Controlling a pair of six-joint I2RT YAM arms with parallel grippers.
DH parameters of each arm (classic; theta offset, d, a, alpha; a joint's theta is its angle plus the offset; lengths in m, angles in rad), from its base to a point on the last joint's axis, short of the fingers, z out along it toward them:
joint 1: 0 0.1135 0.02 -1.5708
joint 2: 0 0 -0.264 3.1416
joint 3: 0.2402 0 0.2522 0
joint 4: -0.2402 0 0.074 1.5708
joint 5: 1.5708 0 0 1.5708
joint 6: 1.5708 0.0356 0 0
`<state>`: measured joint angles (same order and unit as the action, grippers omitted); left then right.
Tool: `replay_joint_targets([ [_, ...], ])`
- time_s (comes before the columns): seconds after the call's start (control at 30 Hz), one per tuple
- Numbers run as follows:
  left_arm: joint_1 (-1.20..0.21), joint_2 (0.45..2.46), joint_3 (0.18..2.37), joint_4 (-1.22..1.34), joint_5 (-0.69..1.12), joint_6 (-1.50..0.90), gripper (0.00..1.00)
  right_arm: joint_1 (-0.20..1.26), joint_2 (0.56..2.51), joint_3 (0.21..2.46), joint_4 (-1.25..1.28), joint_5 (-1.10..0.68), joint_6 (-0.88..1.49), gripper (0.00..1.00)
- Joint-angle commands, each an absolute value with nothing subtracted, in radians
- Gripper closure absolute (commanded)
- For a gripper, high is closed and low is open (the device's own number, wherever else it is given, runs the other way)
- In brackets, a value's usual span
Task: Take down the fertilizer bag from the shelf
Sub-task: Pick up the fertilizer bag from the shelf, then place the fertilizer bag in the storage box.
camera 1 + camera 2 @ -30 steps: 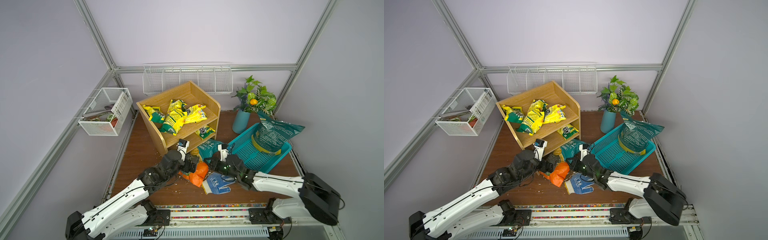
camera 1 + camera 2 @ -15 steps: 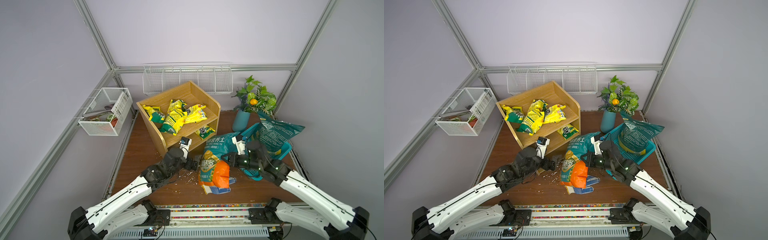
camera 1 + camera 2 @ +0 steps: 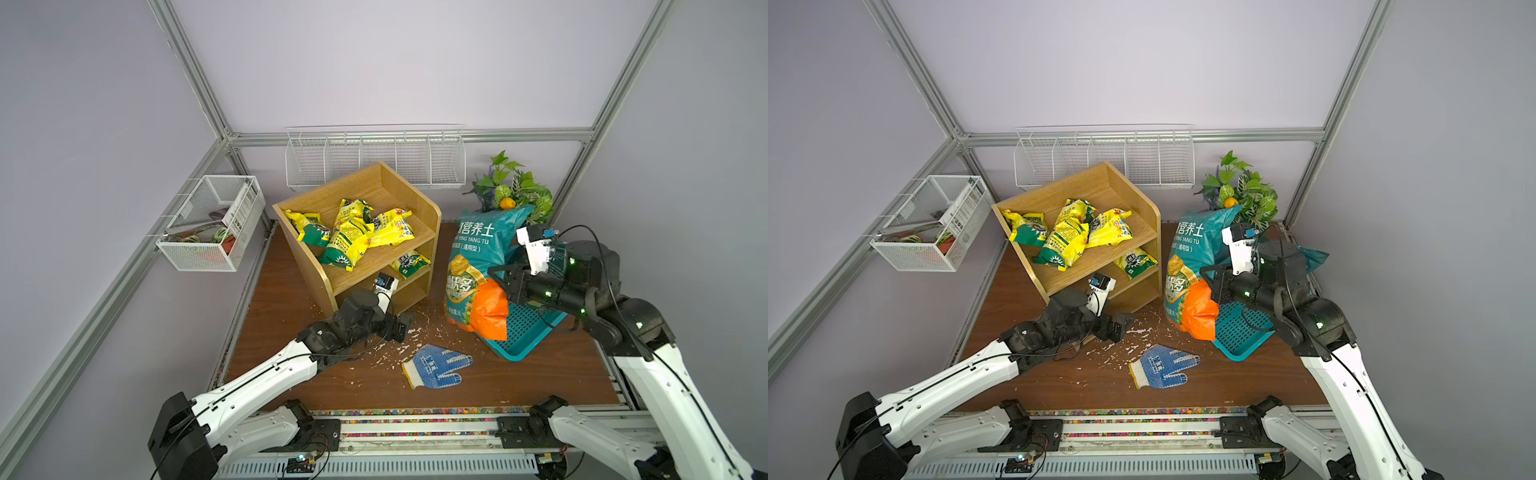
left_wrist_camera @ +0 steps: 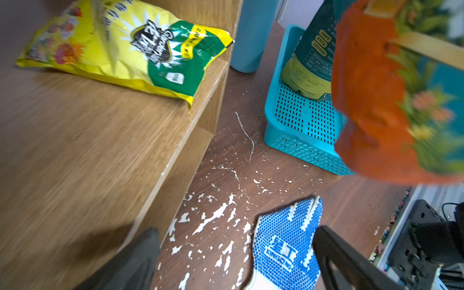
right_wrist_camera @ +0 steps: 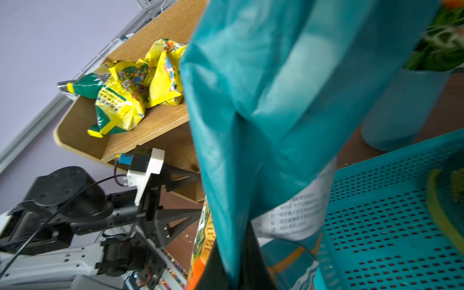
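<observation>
Right end effector (image 3: 500, 284) clenched on teal bag (image 3: 473, 245), left end effector (image 3: 404, 325) released, white-flecked brown tabletop (image 3: 540, 374), lilac walls (image 3: 395, 62)

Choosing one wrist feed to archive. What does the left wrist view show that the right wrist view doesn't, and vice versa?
Only the left wrist view: the blue dotted glove and white flakes on the table, plus one yellow bag on the shelf's middle tier. Only the right wrist view: the left arm and the pile of yellow bags on the top tier. Both: the shelf, teal basket, blue vase and teal soil bag.
</observation>
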<state>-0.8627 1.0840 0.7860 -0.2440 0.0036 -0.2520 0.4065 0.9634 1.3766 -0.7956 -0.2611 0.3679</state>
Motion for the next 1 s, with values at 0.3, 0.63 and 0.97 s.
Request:
replay_joint_targets([
  [0.3,-0.857,1.206,0.874,-0.125,0.147,-0.248,0.01,0.378,0.817,1.17,-0.434,-0.077,0.016,1.0],
  [0.63,-0.867,1.298,0.962,-0.084,0.232,-0.252,0.01,0.143,0.908,1.123,-0.296,-0.289,0.071,1.0],
  [0.97,-0.887,1.341,0.989,-0.091,0.245,-0.25,0.01,0.064,0.93,1.057,-0.164,-0.436,0.1,1.0],
])
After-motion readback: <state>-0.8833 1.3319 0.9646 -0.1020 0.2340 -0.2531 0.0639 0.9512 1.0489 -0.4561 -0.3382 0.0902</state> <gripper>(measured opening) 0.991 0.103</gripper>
